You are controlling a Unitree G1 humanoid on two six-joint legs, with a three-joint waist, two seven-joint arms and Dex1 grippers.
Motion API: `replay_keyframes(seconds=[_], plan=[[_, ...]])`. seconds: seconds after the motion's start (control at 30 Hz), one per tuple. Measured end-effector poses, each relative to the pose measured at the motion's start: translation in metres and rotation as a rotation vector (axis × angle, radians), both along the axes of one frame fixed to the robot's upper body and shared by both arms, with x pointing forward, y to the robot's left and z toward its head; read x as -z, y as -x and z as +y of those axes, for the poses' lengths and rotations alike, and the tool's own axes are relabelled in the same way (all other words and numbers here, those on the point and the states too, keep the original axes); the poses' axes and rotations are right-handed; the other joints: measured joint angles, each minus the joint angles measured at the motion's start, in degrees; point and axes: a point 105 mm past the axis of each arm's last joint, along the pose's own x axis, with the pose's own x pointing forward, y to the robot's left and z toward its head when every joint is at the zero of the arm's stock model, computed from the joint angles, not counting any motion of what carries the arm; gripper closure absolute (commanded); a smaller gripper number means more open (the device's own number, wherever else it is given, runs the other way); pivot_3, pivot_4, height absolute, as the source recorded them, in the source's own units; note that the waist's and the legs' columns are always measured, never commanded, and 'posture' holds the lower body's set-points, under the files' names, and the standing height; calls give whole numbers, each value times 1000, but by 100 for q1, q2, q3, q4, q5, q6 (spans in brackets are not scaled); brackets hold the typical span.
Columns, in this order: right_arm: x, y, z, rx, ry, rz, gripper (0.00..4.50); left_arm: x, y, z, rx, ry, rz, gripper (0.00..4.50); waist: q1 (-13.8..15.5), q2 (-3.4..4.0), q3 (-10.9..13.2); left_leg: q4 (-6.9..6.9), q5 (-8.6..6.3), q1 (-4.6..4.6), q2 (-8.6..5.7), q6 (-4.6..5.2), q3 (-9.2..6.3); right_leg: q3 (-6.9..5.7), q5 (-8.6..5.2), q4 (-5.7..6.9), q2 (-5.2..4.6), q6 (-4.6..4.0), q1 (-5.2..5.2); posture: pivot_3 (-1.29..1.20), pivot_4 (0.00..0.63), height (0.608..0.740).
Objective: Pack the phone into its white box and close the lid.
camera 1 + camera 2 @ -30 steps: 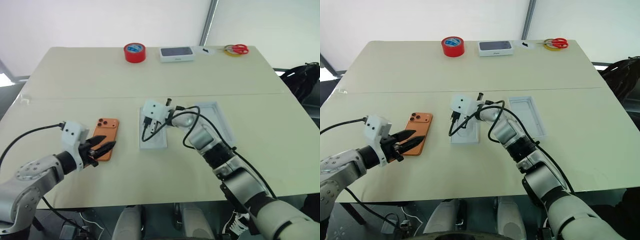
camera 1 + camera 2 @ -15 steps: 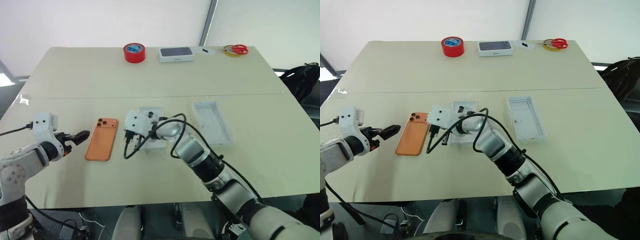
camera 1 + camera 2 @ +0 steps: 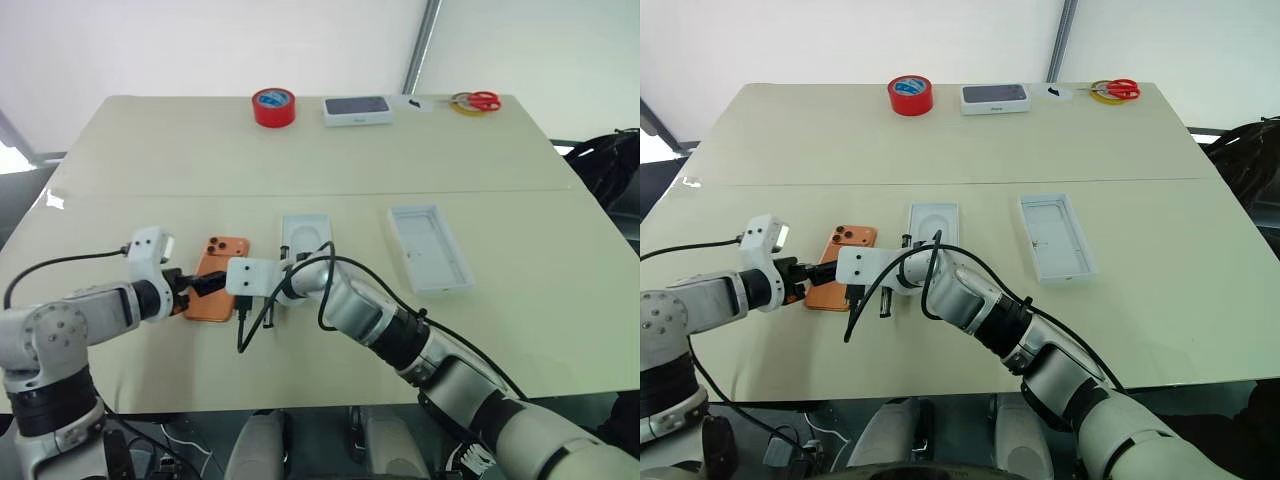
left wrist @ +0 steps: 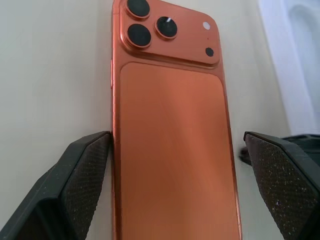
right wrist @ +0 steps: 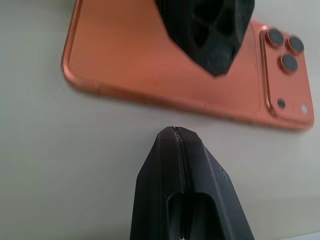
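The phone (image 4: 172,150) is a brushed metallic orange, its three camera lenses black with orange rims. The left gripper (image 4: 175,190) has black fingers with a fine speckled texture; the right gripper (image 5: 186,165) is matte black too. The table (image 3: 330,150) is pale cream. On it, the white box (image 3: 428,247) and a thin white insert (image 3: 304,240) sit plain and unpatterned. At the far edge are a red tape roll (image 3: 273,106) with a blue centre, a white box with a dark phone picture (image 3: 357,109), and red-handled scissors (image 3: 478,99) on a yellow tape ring (image 3: 462,104).
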Motion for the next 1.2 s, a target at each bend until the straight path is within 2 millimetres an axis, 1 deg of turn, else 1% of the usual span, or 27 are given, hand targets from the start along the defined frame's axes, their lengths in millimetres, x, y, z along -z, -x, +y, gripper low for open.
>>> replay_keyframes(seconds=[0.1, 0.33, 0.47, 0.57, 0.73, 0.83, 1.0, 1.17, 1.2], plan=[[1, -1, -3, 5, 6, -1, 4500, 2, 1, -5, 0, 39, -2, 54, 0, 4, -4, 0, -1, 14, -2, 1, -2, -2, -2, -4, -1, -3, 16, 0, 150, 740], [0, -7, -9, 25, 17, -18, 4500, 3, 3, -9, -26, 136, -5, 54, 6, 3, -6, 0, -1, 25, -2, 1, -9, -8, -4, -6, -2, -6, 32, 0, 150, 740], [0, -6, -8, 25, 15, -22, 4500, 2, 6, -28, 52, 244, 17, 54, -4, 0, -8, 0, -1, 25, -3, 2, -9, -9, -4, -7, -2, -6, 33, 0, 150, 740], [0, -6, -7, 22, 13, -24, 4500, 2, 7, -32, 78, 283, 36, 54, -26, 0, -8, -2, -1, 25, -1, 1, -9, -9, -3, -5, 2, -4, 28, 0, 150, 740], [1, -5, -7, 21, 8, -24, 4500, 1, 6, -29, 69, 296, 49, 54, -30, 0, -8, -2, -1, 25, -1, 2, -9, -10, -5, -6, 2, -7, 28, 0, 150, 740], [1, -5, -7, 20, 5, -26, 4500, 1, 3, -23, 35, 315, 52, 54, -35, 0, -8, -4, -1, 25, 0, 1, -9, -10, -9, -6, 4, -13, 27, 0, 150, 740], [2, -4, -8, 18, 4, -31, 4500, -1, -3, -6, -48, 344, 49, 54, -37, 0, -8, -5, -1, 24, 0, 1, -9, -11, -8, -8, 4, -13, 27, 0, 150, 740], [2, -4, -8, 18, 4, -32, 4500, -2, -3, -5, -58, 347, 49, 54, -35, 0, -7, -6, -2, 24, 0, 0, -9, -10, -8, -8, 3, -12, 26, 0, 150, 740], [2, -4, -8, 18, 4, -33, 4500, -2, -3, -5, -59, 346, 50, 541, -35, 0, -7, -6, -2, 24, 0, 0, -9, -10, -8, -8, 3, -12, 26, 0, 150, 740]])
